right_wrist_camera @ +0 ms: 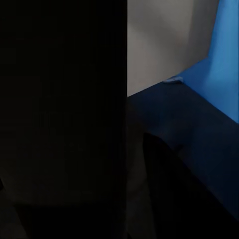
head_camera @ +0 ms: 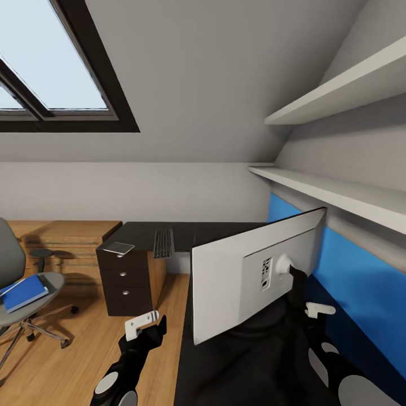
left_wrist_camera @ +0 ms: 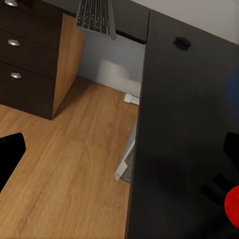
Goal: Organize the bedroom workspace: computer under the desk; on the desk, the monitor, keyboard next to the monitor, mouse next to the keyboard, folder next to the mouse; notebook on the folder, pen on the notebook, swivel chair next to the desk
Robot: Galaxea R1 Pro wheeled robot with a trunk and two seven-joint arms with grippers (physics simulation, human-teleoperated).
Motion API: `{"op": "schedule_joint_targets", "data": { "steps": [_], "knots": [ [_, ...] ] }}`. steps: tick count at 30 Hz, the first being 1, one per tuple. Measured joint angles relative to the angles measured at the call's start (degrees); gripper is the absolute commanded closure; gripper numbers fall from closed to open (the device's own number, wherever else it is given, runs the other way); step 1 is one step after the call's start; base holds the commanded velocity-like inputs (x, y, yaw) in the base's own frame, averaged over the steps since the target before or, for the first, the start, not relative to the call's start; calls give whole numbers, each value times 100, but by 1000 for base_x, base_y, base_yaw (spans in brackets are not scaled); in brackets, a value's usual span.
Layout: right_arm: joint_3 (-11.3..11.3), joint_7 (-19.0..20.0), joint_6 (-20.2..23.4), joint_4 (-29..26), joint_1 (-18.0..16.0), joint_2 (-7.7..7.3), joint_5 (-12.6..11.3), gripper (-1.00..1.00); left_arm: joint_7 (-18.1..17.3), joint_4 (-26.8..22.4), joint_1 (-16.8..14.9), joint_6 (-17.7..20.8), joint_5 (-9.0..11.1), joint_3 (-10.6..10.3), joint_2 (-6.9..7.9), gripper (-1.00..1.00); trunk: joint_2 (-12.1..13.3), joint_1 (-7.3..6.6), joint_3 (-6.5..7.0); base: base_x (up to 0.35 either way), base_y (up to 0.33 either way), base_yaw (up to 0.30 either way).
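From the head camera, the wide flat monitor with its white back (head_camera: 256, 276) is held up over the glossy black tabletop (head_camera: 225, 361), back toward me. It is likely top-heavy and fragile, best gripped at its stand. My left fingers (head_camera: 148, 323) hang over the floor beside it; their spread I cannot tell. My right fingers (head_camera: 317, 309) sit at the stand, spread unclear.

Left wrist: the slim dark keyboard (left_wrist_camera: 97, 15) overhangs the tabletop edge.

Right wrist: a black surface close up, blue wall panel (right_wrist_camera: 226, 55) beyond.
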Motion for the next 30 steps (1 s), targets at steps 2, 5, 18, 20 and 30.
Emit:
{"op": "schedule_joint_targets", "data": {
  "steps": [2,5,18,20,30],
  "knots": [
    [1,1,1,-1,0,0,1,100,10,0,0,-1,0,-4,0,-100,0,0,0,33,0,0],
    [0,1,1,-2,0,0,1,100,59,0,0,-2,1,-8,0,-100,1,1,0,13,0,0],
    [0,2,1,7,0,0,5,100,88,0,0,-11,1,-9,0,-100,0,1,0,105,-5,0],
    [15,2,0,7,0,0,11,100,88,0,0,-12,1,-7,0,-100,0,0,0,95,-93,0],
    [-3,-3,0,7,0,-1,-24,100,79,0,1,5,1,25,6,-100,0,1,0,6,-100,0]
  ]
}}
